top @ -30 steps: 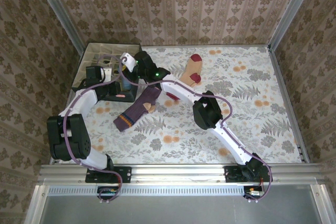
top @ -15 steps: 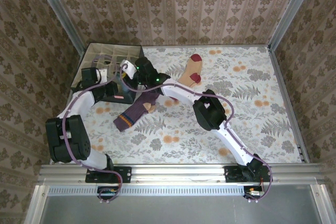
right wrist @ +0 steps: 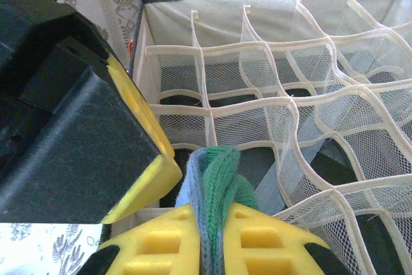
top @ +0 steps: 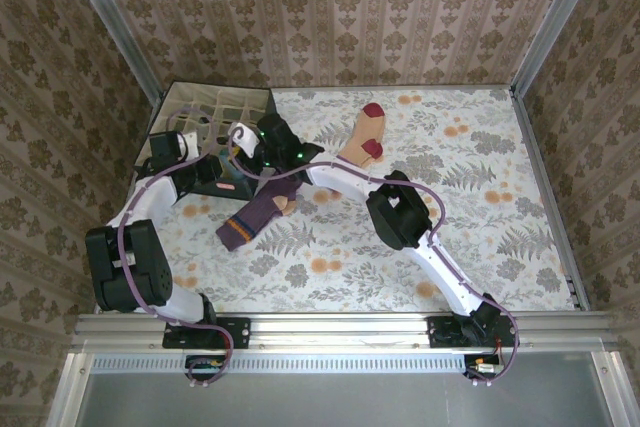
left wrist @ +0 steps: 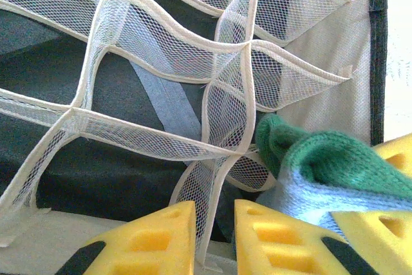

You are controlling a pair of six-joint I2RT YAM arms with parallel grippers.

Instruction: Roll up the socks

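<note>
Two socks lie on the surface [top: 450, 207]: the purple sock [top: 258, 215] just nearside of the right claw [right wrist: 209, 223], the peach sock [top: 362, 137] to its right. Over the grid box [top: 225, 102], that claw pinches the blue-grey sock [right wrist: 212, 178]. Beside it, the left claw [left wrist: 215, 223] is slightly spread astride a mesh divider [left wrist: 212, 159].

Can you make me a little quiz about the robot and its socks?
1. True or false: the purple sock is rolled into a ball.
2. What do the right fingers pinch? A) a towel B) a blue-grey sock with a green toe C) nothing
3. How many socks lie on the flowered table?

Key:
1. False. It lies stretched out.
2. B. It is held right at the mesh-divided box.
3. Two: the purple one and the peach sock.
</note>
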